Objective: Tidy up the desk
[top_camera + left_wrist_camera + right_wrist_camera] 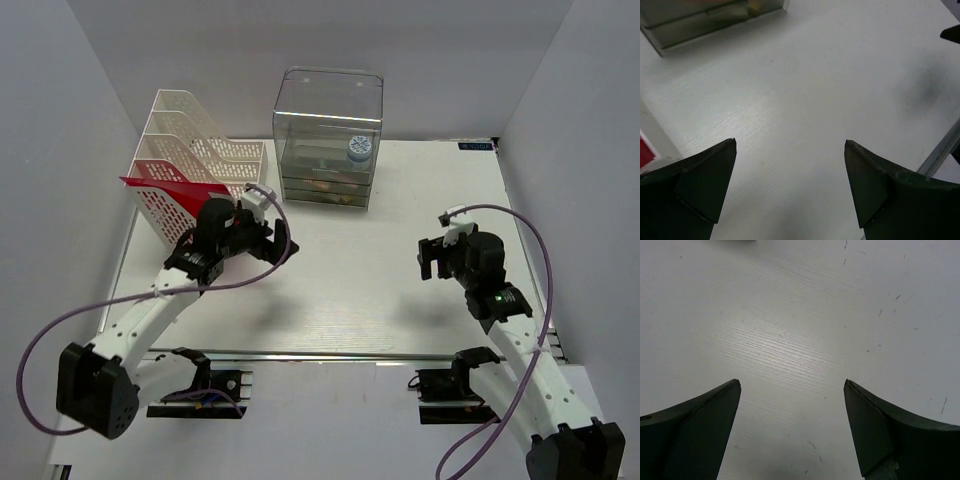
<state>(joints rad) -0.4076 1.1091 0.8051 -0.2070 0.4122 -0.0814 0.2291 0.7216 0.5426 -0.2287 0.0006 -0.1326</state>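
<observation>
The desk (360, 280) is a wide white tabletop with a metal rail (340, 354) along its front edge. My left gripper (280, 246) hovers over its left middle, beside the file rack. Its jaws stand wide open with only bare desk (805, 90) between them in the left wrist view (790, 145). My right gripper (432, 262) hovers over the right middle. It is also open and empty over bare, slightly scuffed desk (790, 315) in the right wrist view (792, 384).
A white mesh file rack (190, 150) holding a red folder (170, 185) stands at the back left. A clear plastic drawer box (328, 130) stands at the back centre with a blue-and-white round item (359, 149) inside. Its base shows in the left wrist view (700, 22).
</observation>
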